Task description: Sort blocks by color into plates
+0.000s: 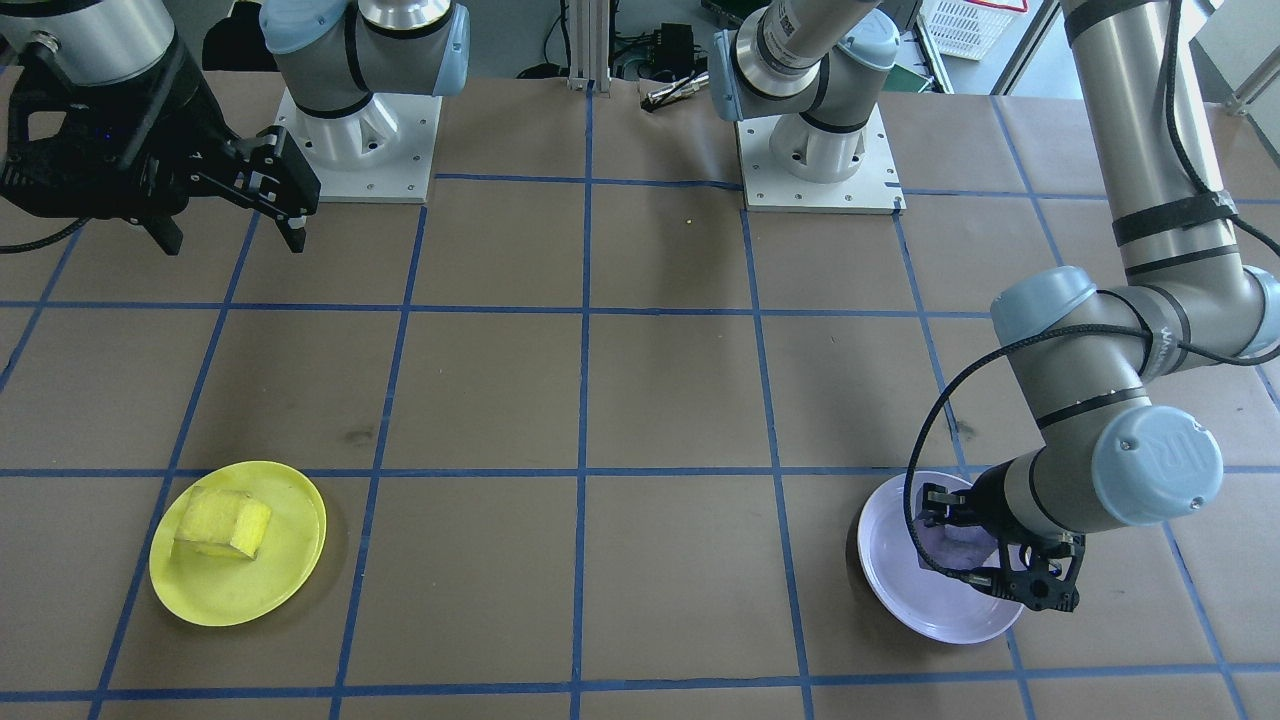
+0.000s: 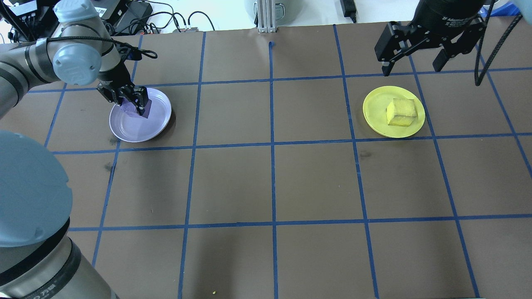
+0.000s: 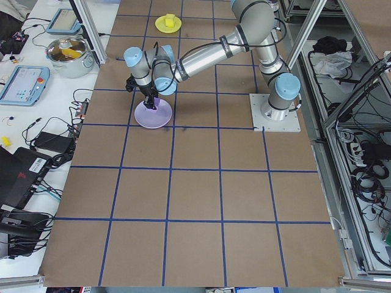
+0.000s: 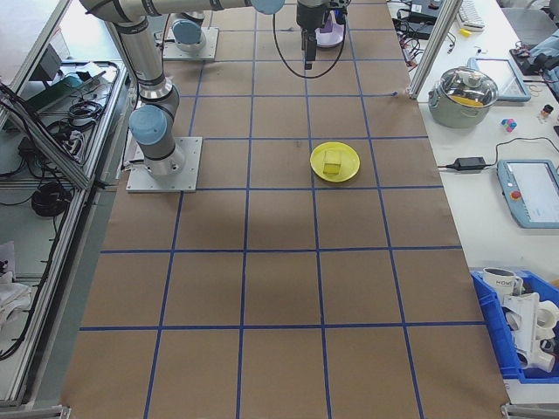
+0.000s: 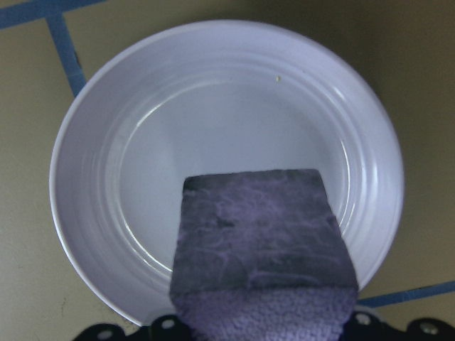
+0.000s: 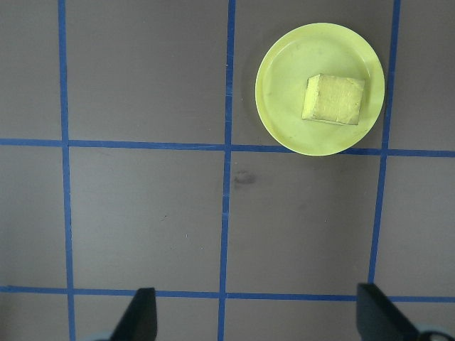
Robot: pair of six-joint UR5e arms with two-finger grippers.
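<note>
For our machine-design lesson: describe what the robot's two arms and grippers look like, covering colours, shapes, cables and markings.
Both arms are silver-grey metal tubes with pale blue rounded joint caps, mounted on white square base plates. The left arm carries a black cable strapped on with black bands, and lettering shows on its joint cap. The left gripper and right gripper are black, each with two angular fingers; the right one's housing bears white lettering.

Robotics lab: taped table (image 2: 291, 178), teach pendants (image 4: 533, 188)

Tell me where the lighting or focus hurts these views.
Left wrist view: the purple block is close and soft-edged, and the lavender plate shows faint glare rings. Front-facing view: the yellow plate casts a soft shadow on the paper. Right wrist view: sharp and evenly lit.
</note>
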